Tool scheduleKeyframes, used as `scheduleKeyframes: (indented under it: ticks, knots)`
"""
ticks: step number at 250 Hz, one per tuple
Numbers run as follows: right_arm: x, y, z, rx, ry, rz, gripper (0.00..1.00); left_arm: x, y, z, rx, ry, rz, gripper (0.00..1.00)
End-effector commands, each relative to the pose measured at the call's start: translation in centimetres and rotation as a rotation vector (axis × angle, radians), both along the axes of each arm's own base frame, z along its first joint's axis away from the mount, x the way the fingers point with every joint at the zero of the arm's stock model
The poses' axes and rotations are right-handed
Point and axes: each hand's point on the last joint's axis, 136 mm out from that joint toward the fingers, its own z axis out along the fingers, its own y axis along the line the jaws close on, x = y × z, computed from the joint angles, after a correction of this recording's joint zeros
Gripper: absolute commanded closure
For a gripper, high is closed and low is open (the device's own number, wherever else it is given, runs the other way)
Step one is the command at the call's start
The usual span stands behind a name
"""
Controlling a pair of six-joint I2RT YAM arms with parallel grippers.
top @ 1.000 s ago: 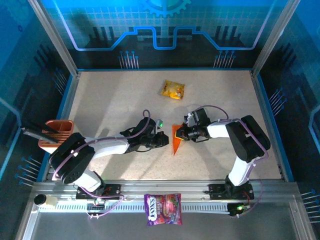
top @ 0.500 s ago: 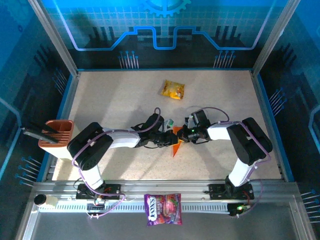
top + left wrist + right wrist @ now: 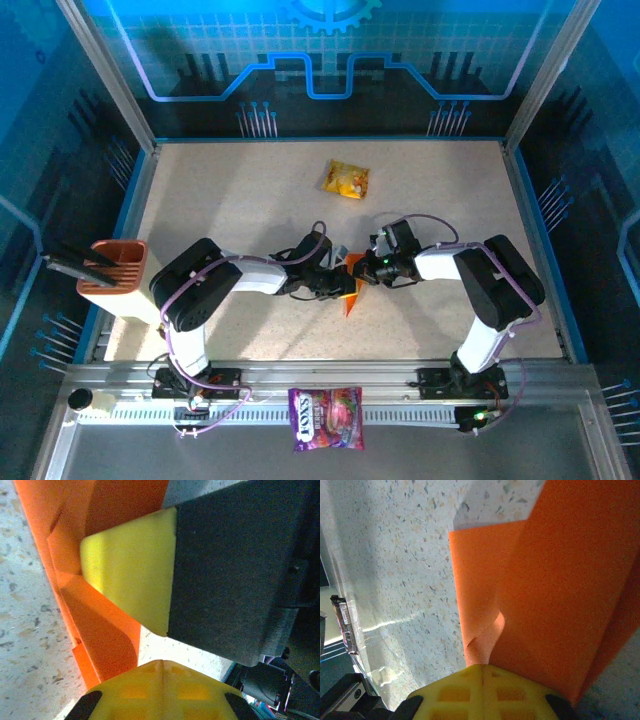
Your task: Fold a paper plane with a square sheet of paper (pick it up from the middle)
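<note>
Now, orange paper (image 3: 349, 298) lengthwise near-far, tip nearward

2 arms reaching inward, left gripper (image 3: 338, 284) beside right gripper (image 3: 366, 268), right jaws closed

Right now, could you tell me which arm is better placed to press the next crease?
The left, probably: the right gripper pinches the orange paper, so the left gripper, shut beside the folded edge, looks free to press.
</note>
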Motion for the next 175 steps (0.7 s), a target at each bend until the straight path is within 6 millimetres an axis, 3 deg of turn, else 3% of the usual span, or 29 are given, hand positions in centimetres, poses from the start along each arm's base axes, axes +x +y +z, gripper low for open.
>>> scheduleKeyframes:
  ticks: [1, 86, 119, 175]
  knots:
    - [-3.5, -2.2, -3.6, -0.135, 0.153, -0.018, 0.93, -1.6, 1.0, -2.0, 0.050, 0.052, -0.016, 0.94]
    - [-3.6, -2.6, -4.0, -0.148, 0.161, -0.017, 0.93, -4.4, 2.0, -3.3, 0.104, 0.073, -0.055, 0.94]
    - [-3.6, -2.8, -4.2, -0.155, 0.166, -0.020, 0.93, -4.4, 1.8, -1.7, 0.091, 0.031, -0.050, 0.94]
    - [-3.7, -2.9, -4.4, -0.156, 0.168, -0.024, 0.93, -2.6, 1.0, 1.8, 0.052, -0.069, -0.006, 0.94]
